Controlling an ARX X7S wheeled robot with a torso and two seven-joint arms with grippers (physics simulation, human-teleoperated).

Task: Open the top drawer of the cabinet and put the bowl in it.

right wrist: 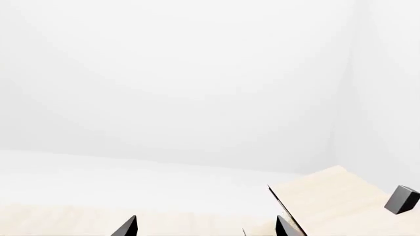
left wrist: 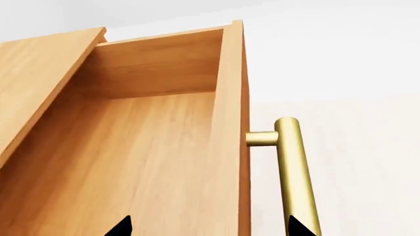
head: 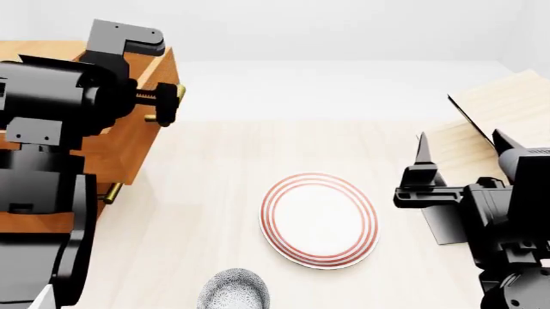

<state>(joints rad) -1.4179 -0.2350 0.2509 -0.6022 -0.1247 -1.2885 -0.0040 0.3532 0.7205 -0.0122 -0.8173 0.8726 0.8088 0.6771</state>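
While the left gripper (left wrist: pixel 206 227) hangs at the top drawer (left wrist: pixel 151 162), its two dark fingertips stand wide apart, one over the drawer's wooden floor and the other by the brass bar handle (left wrist: pixel 296 177), so the front panel lies between them; whether either pad touches, I cannot tell. That drawer is pulled out of the cabinet (head: pixel 129 138), its inside bare. Opening looks only partly done, and pulling the front further out appears to be the step in hand.

From the head view, the left arm (head: pixel 51 116) reaches up toward ten o'clock, its wrist level with the handle. At about three o'clock the right gripper (head: pixel 464 151) idles, fingers spread, nothing between them, near the pale tilted-board rack (head: pixel 507 103).

At six o'clock, on the table's (head: pixel 215 167) near edge, sits the speckled bowl (head: pixel 234 291), just below the red-ringed plate (head: pixel 320 219) and well apart from both grippers. Next, I judge, one arm must drop to the bowl's rim, pinch it, and carry it over to the drawer.
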